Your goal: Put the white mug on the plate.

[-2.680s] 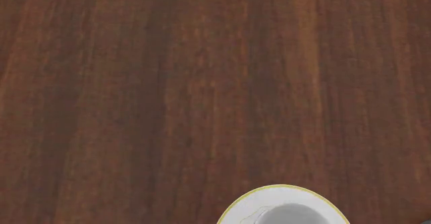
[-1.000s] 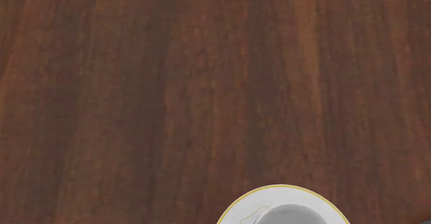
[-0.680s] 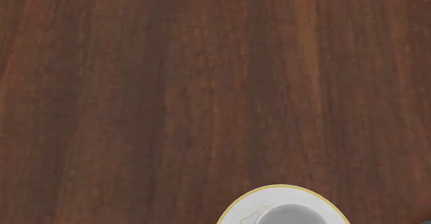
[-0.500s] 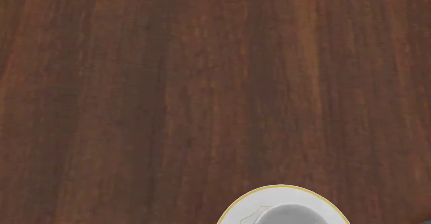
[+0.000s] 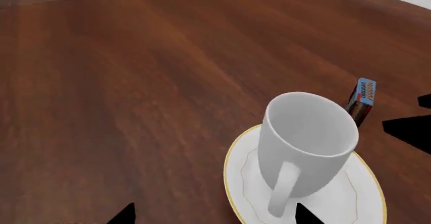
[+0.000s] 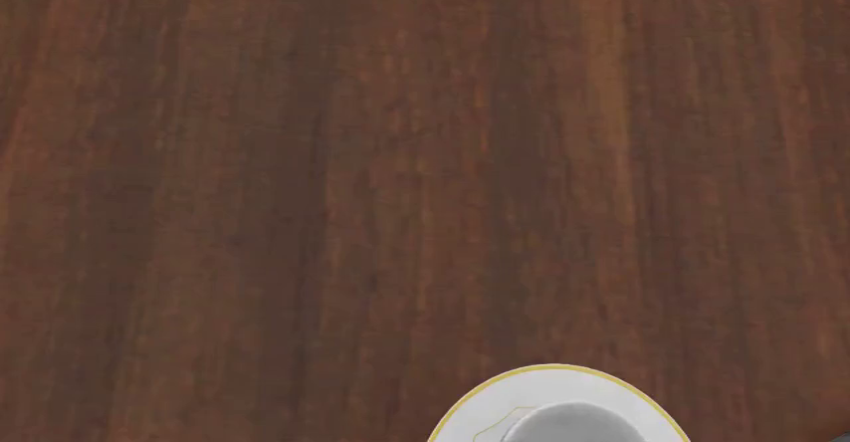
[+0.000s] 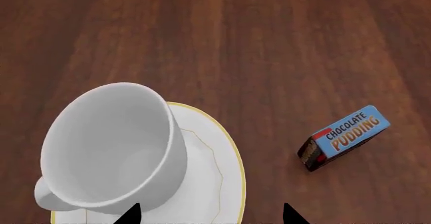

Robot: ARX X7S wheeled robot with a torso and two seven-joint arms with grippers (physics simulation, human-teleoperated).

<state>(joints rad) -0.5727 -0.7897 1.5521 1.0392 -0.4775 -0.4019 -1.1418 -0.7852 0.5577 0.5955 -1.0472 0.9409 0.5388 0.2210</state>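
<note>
The light is even and diffuse, with no strong direction; the wooden table (image 6: 398,163) reads dim and dark in the left wrist view, brighter in the head view. The white mug (image 7: 111,143) shows soft grey shading inside and no glare. Shadows on the plate (image 5: 350,193) are faint. All renders are sharp, without blur or edge distortion.

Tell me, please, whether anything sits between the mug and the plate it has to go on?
Nothing visible does. The mug already stands upright on the plate, with no gripper holding it. The only other thing, a chocolate pudding box, lies on the table beside the plate, apart from it.
</note>
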